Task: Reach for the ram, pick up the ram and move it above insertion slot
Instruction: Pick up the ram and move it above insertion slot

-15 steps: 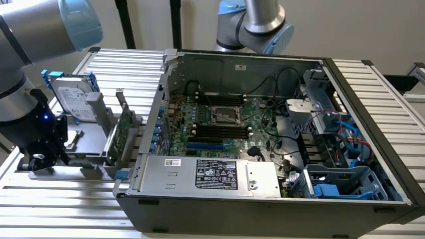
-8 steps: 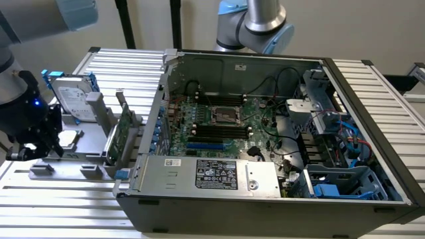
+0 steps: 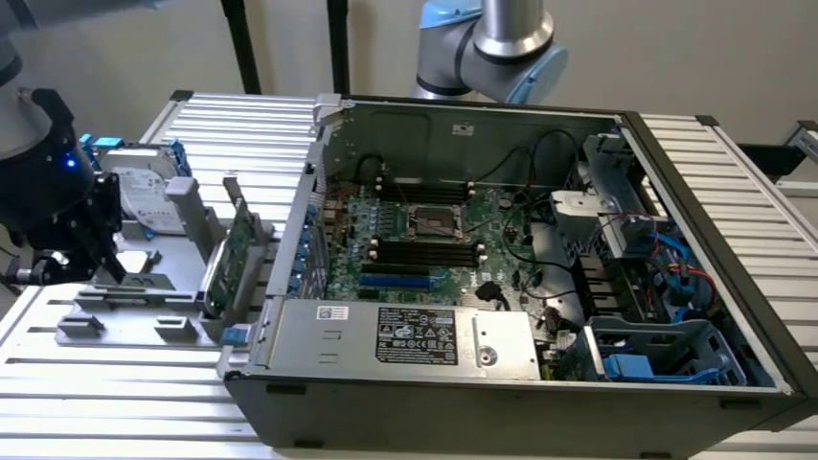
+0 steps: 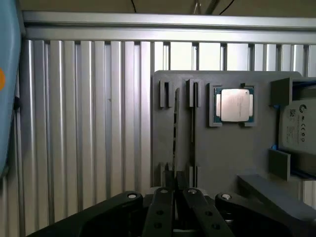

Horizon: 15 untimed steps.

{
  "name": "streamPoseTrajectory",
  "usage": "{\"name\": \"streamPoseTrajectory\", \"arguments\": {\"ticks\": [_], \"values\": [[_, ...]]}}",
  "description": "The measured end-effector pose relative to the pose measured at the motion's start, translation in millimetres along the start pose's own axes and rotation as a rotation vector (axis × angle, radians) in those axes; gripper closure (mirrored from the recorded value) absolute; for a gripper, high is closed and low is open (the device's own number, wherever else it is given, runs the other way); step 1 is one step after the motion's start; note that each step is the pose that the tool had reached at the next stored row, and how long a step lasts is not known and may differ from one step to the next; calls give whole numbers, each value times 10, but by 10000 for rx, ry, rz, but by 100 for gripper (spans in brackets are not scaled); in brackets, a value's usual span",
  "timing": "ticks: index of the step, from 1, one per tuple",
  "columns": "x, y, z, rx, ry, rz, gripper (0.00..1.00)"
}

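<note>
gripper: jaws narrowly apart, holding ram
ram: edge-on in jaws, above grey holder
computer case: gripper's 3 o'clock, exterior view

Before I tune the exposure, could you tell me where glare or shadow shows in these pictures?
Wrist view: glare streaks the ribbed metal table and the processor's silver lid, while the gripper is in shadow. Exterior view: the computer case is dim inside, the table bright.
</note>
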<state>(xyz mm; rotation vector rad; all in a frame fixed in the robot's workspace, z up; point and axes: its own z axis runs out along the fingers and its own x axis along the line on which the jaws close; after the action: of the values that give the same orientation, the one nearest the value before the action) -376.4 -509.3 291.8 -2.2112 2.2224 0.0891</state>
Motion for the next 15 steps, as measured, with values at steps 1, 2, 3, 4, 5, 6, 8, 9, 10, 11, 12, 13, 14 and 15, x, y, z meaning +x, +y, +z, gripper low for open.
{"name": "streamPoseTrajectory", "arguments": {"ticks": [1, 2, 3, 4, 5, 6, 8, 9, 10, 11, 12, 13, 14, 15], "values": [[-2, -26, -46, -2, -1, -5, 86], [-4, -51, -92, -5, -1, -11, 86], [-6, -77, -138, -8, 0, -16, 86], [-9, -105, -188, -11, 0, -21, 86], [-11, -131, -232, -12, 0, -27, 86], [-13, -157, -279, -15, 0, -33, 86], [-18, -207, -371, -20, 0, -46, 86], [-20, -232, -417, -22, 0, -55, 86], [-22, -257, -463, -27, 1, -64, 86], [-24, -284, -512, -33, 1, -75, 86], [-26, -310, -557, -37, 0, -86, 86], [-28, -337, -604, -44, -1, -99, 86], [-30, -363, -650, -52, -3, -113, 86], [-32, -392, -688, -60, -8, -127, 86]]}}
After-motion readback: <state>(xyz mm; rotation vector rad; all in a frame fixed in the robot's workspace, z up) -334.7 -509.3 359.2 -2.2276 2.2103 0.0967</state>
